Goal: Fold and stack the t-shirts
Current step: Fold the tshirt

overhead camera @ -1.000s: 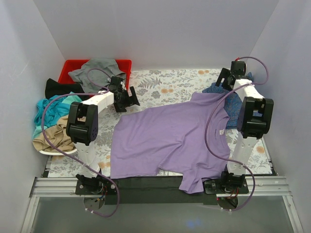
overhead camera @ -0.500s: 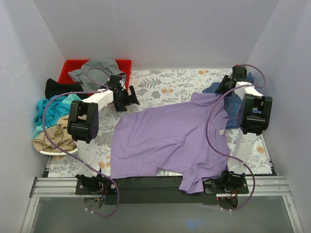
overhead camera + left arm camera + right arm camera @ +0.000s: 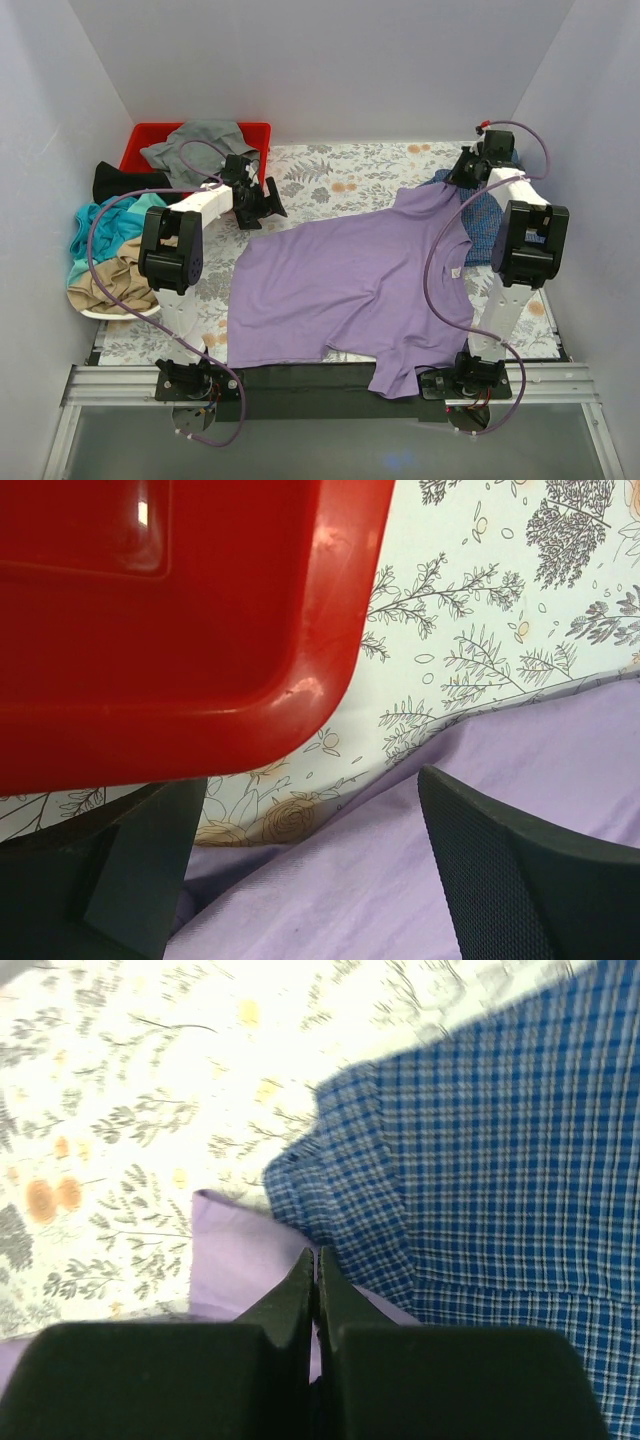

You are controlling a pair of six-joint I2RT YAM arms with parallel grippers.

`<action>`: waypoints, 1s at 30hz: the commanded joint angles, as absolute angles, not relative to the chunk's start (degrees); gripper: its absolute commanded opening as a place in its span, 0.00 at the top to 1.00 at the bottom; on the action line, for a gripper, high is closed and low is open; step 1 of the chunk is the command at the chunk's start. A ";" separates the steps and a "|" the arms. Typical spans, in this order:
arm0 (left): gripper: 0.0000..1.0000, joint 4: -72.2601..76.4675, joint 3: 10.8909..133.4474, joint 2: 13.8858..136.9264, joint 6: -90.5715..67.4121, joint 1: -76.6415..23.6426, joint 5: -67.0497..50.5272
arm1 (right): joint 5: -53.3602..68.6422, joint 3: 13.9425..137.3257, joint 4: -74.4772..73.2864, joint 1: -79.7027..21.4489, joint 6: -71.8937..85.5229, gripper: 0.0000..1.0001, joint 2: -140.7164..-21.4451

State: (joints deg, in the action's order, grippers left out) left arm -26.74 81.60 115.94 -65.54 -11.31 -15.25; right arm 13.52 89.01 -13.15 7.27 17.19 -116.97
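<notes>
A lavender t-shirt (image 3: 350, 280) lies spread flat over the middle of the floral table cover. My right gripper (image 3: 452, 181) is at its far right corner, shut on a fold of the lavender cloth (image 3: 230, 1250), which shows as a thin strip between the closed fingertips (image 3: 316, 1270). A blue checked t-shirt (image 3: 480, 1160) lies right beside that corner. My left gripper (image 3: 265, 211) stands open just beyond the shirt's far left edge (image 3: 400, 860), both fingers over the table cover and nothing pinched.
A red bin (image 3: 150, 140) at the back left holds a grey t-shirt (image 3: 200, 145), and its rim (image 3: 180, 620) is close to my left gripper. Black (image 3: 120, 182), teal (image 3: 100, 225) and tan (image 3: 105, 285) t-shirts are heaped along the left edge. White walls enclose the table.
My right gripper has closed on the lavender shirt's far right corner and shifted slightly to the left. The left gripper has stayed in place, narrowing only slightly.
</notes>
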 commanded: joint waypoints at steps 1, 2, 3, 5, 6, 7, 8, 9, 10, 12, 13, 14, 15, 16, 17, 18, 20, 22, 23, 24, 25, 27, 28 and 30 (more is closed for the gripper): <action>0.14 -29.36 81.74 117.95 -64.51 -11.34 -16.00 | 17.57 88.42 -8.53 7.29 13.37 0.99 -111.63; 0.14 -29.36 81.74 117.95 -64.42 -11.34 -16.17 | 17.93 88.42 -8.44 7.29 13.10 0.99 -111.19; 0.14 -29.44 81.74 117.95 -64.34 -11.34 -16.26 | 18.02 88.50 -8.79 7.29 12.83 0.99 -110.92; 0.14 -29.44 81.74 118.12 -64.34 -11.34 -16.70 | 19.15 87.63 -9.32 7.29 12.05 0.99 -110.31; 0.14 -29.62 81.83 118.21 -64.34 -11.34 -17.05 | 20.55 87.37 -9.75 7.29 11.61 0.99 -110.04; 0.15 -29.88 81.83 118.21 -64.34 -11.34 -17.31 | 22.31 87.28 -11.58 7.21 11.25 0.99 -109.95; 0.16 -29.97 81.65 118.04 -64.34 -11.34 -17.40 | 25.11 86.84 -12.73 7.21 10.81 0.99 -109.78; 0.16 -30.14 81.39 117.78 -64.25 -11.34 -17.84 | 26.27 85.97 -13.18 6.77 10.11 0.99 -108.12; 0.16 -30.06 81.21 117.08 -64.25 -11.34 -17.93 | 26.71 84.30 -13.18 6.42 9.50 0.99 -106.80; 0.16 -29.88 80.07 116.37 -64.42 -11.34 -18.19 | 26.98 80.35 -14.67 5.19 8.10 0.99 -102.76; 0.16 -29.97 79.81 115.93 -64.42 -11.34 -18.11 | 27.59 79.11 -15.37 4.75 7.65 0.99 -101.53; 0.16 -29.97 79.37 115.14 -64.42 -11.34 -18.02 | 27.08 77.80 -16.77 4.31 7.39 0.99 -100.03; 0.16 -29.97 78.76 114.61 -64.34 -11.34 -18.02 | 27.07 74.04 -16.79 3.52 7.47 0.99 -96.89; 0.16 -29.97 78.32 114.17 -64.60 -11.34 -18.19 | 27.42 72.26 -16.79 3.17 7.30 0.99 -95.29; 0.17 -29.97 77.88 113.21 -64.51 -11.34 -18.63 | 27.16 70.51 -17.22 2.90 7.38 0.99 -93.79; 0.18 -29.88 77.26 112.86 -64.34 -11.34 -18.98 | 27.07 67.18 -17.40 2.38 7.38 0.99 -90.56; 0.26 -30.85 77.08 112.24 -64.34 -11.34 -19.16 | 27.25 64.00 -18.28 1.50 7.47 0.99 -87.38; 0.37 -31.37 76.21 111.62 -63.99 -11.34 -20.12 | 26.46 60.40 -21.33 1.06 8.08 0.99 -83.86; 0.38 -31.38 75.68 111.27 -64.07 -11.34 -20.04 | 25.85 59.42 -23.27 0.62 8.26 0.99 -83.15; 0.39 -31.38 75.24 111.01 -64.07 -11.34 -20.04 | 25.06 58.11 -24.42 0.44 8.61 0.99 -81.58; 0.42 -31.46 74.80 110.66 -63.90 -11.34 -19.69 | 23.74 55.83 -27.22 0.18 9.05 0.99 -80.78; 0.49 -31.99 74.97 110.65 -63.63 -11.34 -18.64 | 16.90 53.10 -29.35 -1.04 11.68 0.99 -77.81; 0.51 -32.95 75.14 110.65 -63.63 -11.34 -18.28 | 14.70 51.87 -30.23 -1.75 12.82 0.99 -76.65; 0.58 -33.40 75.32 110.74 -63.37 -11.34 -17.93 | 9.60 48.00 -32.25 -1.84 16.42 0.99 -73.15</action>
State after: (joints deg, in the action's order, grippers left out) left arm -30.13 76.20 113.12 -64.53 -11.35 -19.20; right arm 18.15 51.42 -26.11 -0.99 11.64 -77.56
